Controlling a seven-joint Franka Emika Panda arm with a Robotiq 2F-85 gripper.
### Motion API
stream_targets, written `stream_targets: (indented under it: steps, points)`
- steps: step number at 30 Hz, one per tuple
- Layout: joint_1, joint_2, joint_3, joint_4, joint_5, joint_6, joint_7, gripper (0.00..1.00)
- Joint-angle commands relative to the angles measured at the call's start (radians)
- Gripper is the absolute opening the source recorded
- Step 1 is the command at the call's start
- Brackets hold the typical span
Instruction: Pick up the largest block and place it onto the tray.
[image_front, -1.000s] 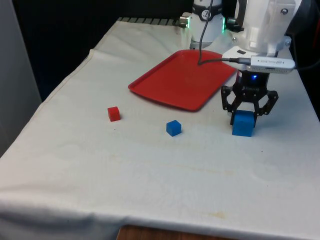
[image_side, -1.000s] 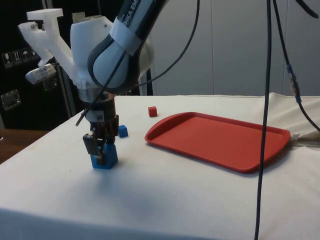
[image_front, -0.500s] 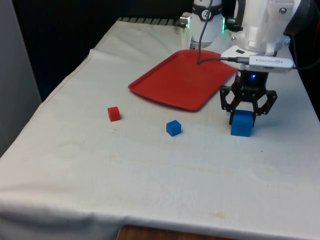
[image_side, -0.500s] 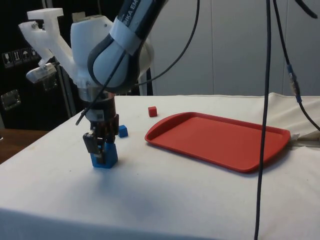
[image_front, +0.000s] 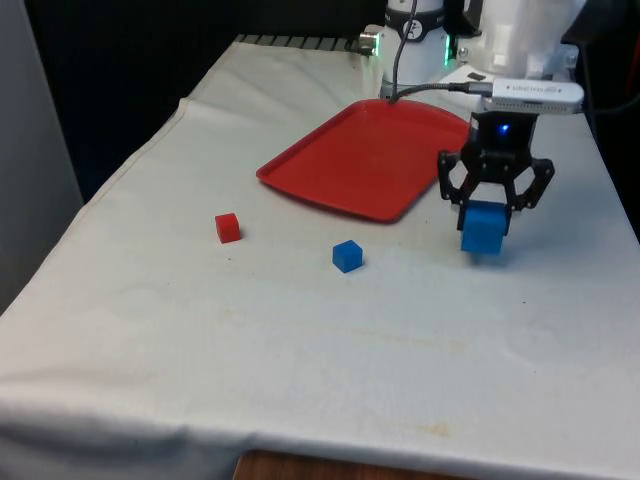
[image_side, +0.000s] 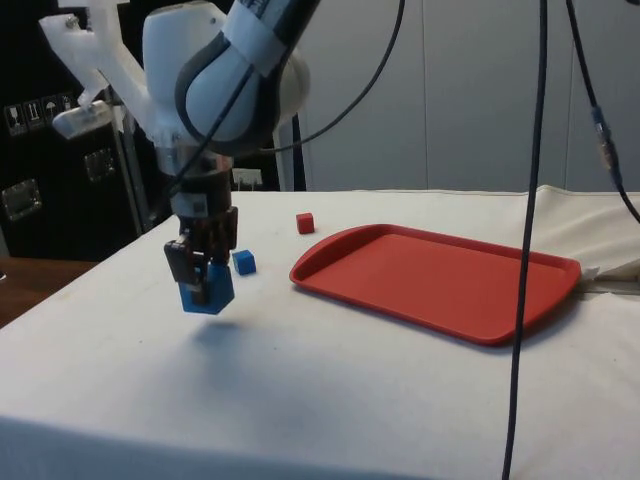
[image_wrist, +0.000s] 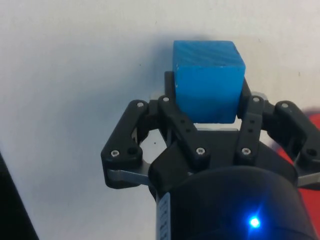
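One large blue block (image_front: 484, 229) newly airborne.

The worktop (image_front: 300, 330) is covered by a white cloth. A red tray (image_front: 365, 160) is laid flat towards its far end. A small red block (image_front: 228, 227) and a small blue block (image_front: 347, 255) are set apart on the cloth, nearer than the tray.

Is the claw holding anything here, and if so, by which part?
Yes. The black two-finger claw is shut on the large blue cube-shaped block, gripping its upper half by two opposite side faces; the block hangs clear of the white cloth.
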Motion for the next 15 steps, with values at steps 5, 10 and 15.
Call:
stream_targets:
  steps: [5,10,15]
  points:
    - [0.010,-0.034,-0.015,-0.010,-0.019,-0.025,0.009,0.00]
    - [0.011,-0.053,-0.018,-0.012,-0.025,-0.040,0.010,0.00]
    - [0.011,-0.079,-0.021,-0.016,-0.031,-0.057,0.010,0.00]
